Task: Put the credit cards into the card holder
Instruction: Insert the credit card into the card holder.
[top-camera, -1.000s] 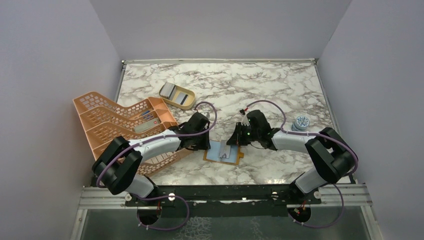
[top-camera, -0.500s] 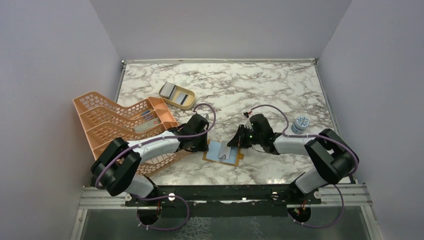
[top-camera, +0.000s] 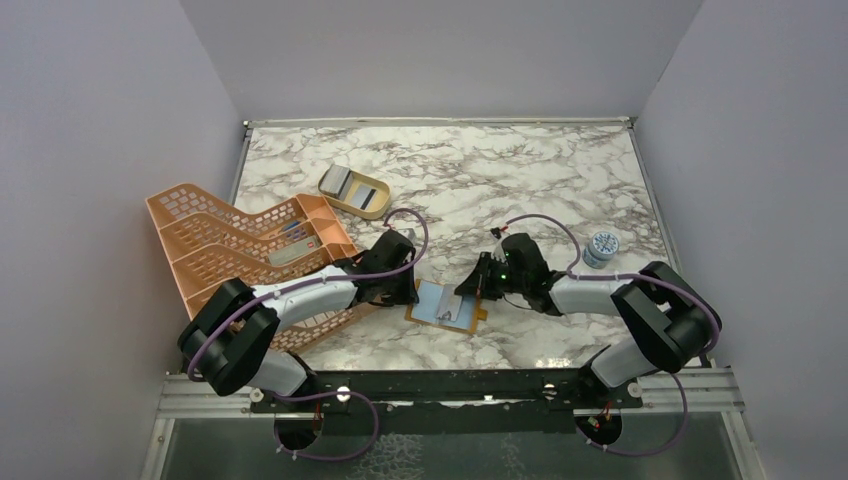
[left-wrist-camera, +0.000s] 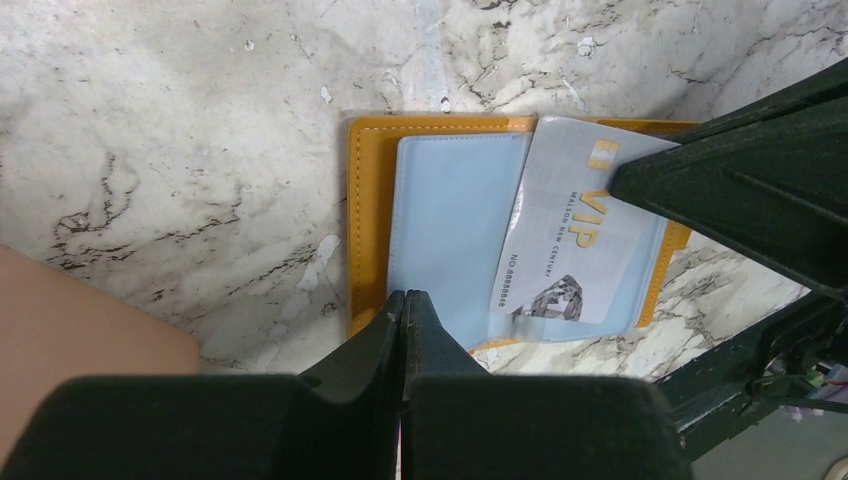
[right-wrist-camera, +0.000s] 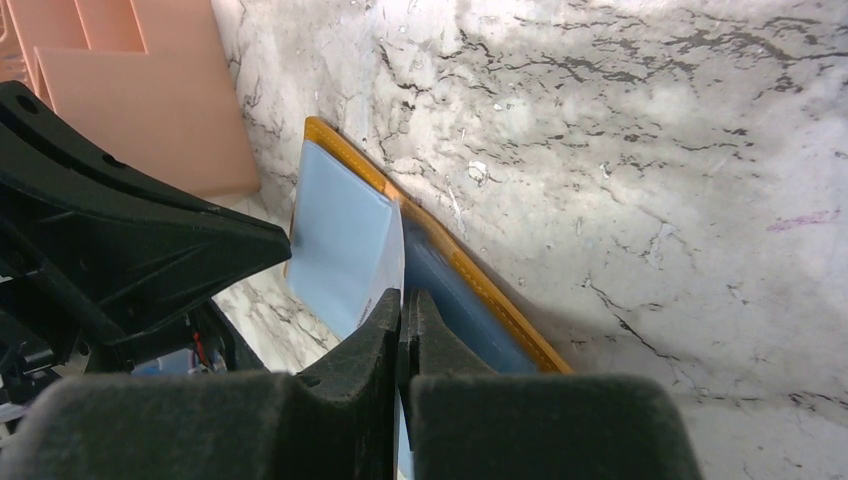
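Right claw (right-wrist-camera: 402, 298) clamps the credit card (left-wrist-camera: 565, 235) slanted across the card holder (left-wrist-camera: 368, 230); left claw (left-wrist-camera: 404, 298), closed, pins its left edge

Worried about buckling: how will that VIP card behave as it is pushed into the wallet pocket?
The card is probably stiff: it looks flat and unbent though the right tool pinches only its edge. Its smooth printed face looks slippery, so it may twist in that pinch. Being so thin, it is likely very light.
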